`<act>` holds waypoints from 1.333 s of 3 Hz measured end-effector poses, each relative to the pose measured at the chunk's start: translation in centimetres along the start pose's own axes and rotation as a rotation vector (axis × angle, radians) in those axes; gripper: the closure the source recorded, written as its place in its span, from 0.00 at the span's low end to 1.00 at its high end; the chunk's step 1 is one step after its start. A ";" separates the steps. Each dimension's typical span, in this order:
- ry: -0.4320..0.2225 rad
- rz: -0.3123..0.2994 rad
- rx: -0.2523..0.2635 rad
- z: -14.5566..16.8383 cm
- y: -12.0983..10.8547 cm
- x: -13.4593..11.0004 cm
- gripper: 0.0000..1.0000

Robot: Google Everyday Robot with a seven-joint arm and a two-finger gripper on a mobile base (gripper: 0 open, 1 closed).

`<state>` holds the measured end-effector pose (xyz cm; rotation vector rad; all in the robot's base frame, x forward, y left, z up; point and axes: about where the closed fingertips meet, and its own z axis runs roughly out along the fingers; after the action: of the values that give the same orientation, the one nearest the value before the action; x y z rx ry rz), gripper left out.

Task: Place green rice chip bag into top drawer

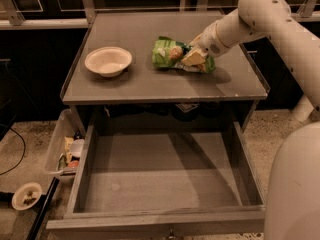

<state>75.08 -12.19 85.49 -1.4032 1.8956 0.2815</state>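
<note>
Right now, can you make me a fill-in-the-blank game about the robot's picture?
The claw is at the green rice chip bag, which lies on ___ of the cabinet.
Left of the bag sits a white ___.
The top drawer stands ___, not shut.
Missing words: top, bowl, open.

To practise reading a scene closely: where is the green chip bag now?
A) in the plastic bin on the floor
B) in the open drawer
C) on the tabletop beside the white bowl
C: the chip bag lies on the tabletop beside the bowl, with the end effector at its right end.
</note>
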 end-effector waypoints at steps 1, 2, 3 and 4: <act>-0.038 -0.005 -0.007 -1.5 1.3 -0.3 1.00; -0.094 -0.035 -0.016 -4.8 3.6 -0.8 1.00; -0.126 -0.065 -0.007 -8.2 5.7 -0.1 1.00; -0.128 -0.073 -0.004 -11.0 8.7 2.3 1.00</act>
<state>62.31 -16.89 89.50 -1.4192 1.7372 0.3325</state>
